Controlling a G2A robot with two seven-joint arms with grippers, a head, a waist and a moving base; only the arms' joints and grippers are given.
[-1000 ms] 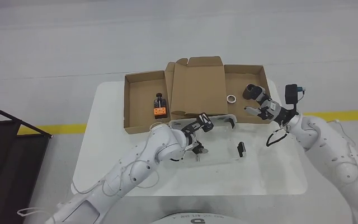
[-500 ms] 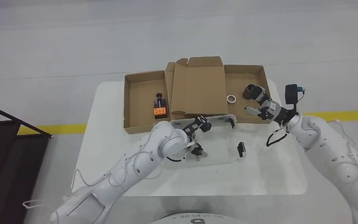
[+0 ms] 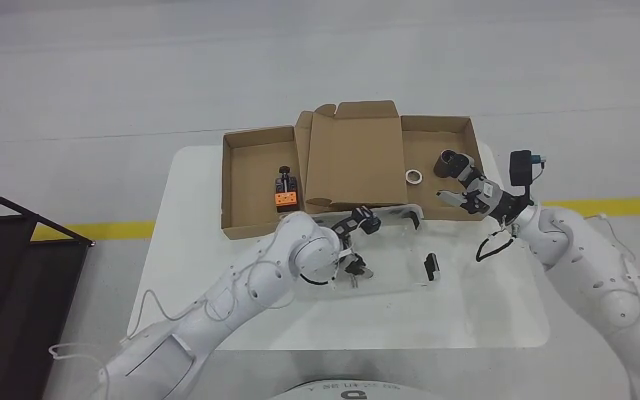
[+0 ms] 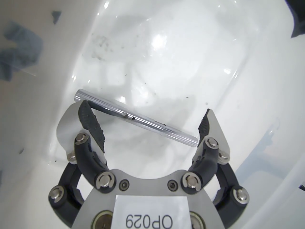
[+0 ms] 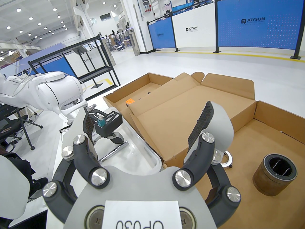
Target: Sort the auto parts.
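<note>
Item: left gripper, fingers spread wide, hung low inside the white plastic tray. Item: metal rod, slim and bright, lay flat on the tray floor, slantwise between the two open fingers; whether either pad touched it could not be told. Item: right gripper, likewise spread and holding nothing, hovered over the right compartment of the cardboard box. Item: brown cylindrical bushing, upright on that compartment's floor, just beside the right gripper. Item: white ring, flat in the same compartment, near the centre flap. Item: orange and black part, in the left compartment, well apart from both grippers. Item: small black part, near the tray's right end; whether in the tray or beside it could not be told. The box stood along the far side of the white table, the tray just in front of it.
</note>
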